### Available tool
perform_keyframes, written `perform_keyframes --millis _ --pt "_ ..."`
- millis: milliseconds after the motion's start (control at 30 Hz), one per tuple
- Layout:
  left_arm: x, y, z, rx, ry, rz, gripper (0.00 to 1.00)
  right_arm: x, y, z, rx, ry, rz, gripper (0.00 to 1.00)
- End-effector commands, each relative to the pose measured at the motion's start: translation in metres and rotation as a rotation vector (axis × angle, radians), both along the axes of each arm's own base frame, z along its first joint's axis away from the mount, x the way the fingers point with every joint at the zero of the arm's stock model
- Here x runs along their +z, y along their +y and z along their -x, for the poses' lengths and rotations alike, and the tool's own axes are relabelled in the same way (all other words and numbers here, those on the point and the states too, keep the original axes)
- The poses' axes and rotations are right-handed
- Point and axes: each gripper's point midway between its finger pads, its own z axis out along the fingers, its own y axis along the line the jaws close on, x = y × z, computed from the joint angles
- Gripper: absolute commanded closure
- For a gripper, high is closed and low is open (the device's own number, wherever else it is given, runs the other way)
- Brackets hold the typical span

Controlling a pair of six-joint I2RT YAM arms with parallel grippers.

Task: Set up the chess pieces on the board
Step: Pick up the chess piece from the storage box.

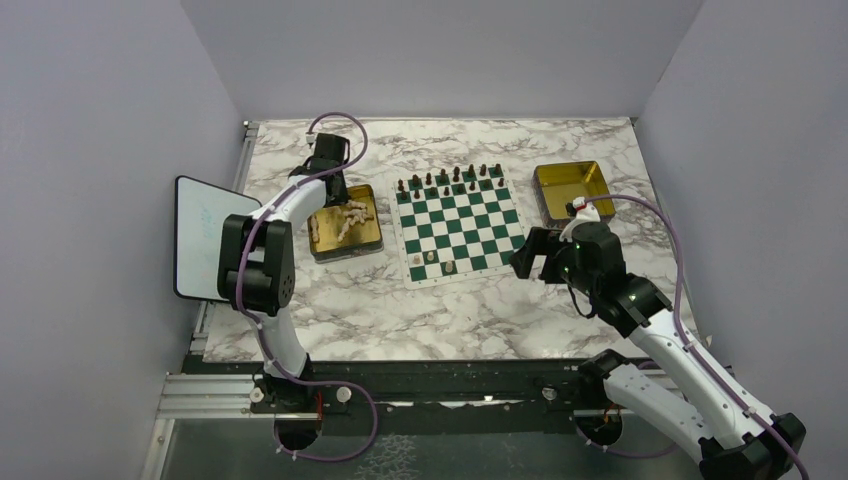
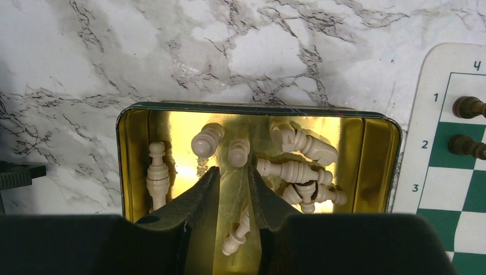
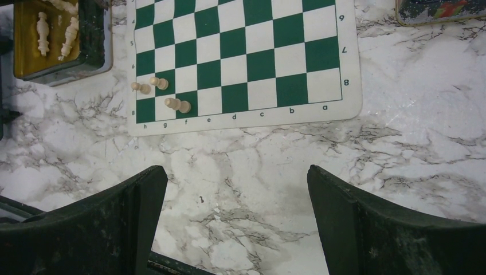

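My left hand [image 2: 233, 175] hangs low in the gold tray [image 2: 127, 172] beside the left edge of the board [image 1: 460, 225], fingers close together with a thin gap; a small cream pawn [image 2: 236, 232] lies just beyond the fingertips, not pinched; the other cream chess pieces [image 2: 292, 170] lie jumbled in the tray. My right hand [image 3: 236, 172] is spread wide, holding nothing, over the counter [image 3: 240, 217] off the board's near right corner; three cream pieces [image 3: 177, 105] stand at its near left corner; dark pieces [image 1: 450, 180] line its far edge.
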Motion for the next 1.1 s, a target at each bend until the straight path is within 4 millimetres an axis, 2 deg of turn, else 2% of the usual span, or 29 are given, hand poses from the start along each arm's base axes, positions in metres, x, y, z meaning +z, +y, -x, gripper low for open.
perform_keyframes --millis 0,467,867,1067 --pt "-0.003 0.009 -0.011 0.040 -0.030 -0.008 0.74 0.004 0.002 -0.003 -0.003 -0.011 -0.021 0.02" --pt "-0.024 0.005 -0.015 0.008 0.009 0.007 0.71 0.003 0.002 -0.005 -0.003 -0.010 -0.009 0.02" --pt "-0.026 0.006 -0.020 -0.009 0.015 -0.004 0.71 0.000 0.000 -0.002 -0.004 -0.005 -0.005 0.02" --pt "-0.024 0.004 -0.018 -0.025 0.018 0.004 0.79 -0.001 0.000 -0.002 -0.004 -0.005 -0.005 0.02"
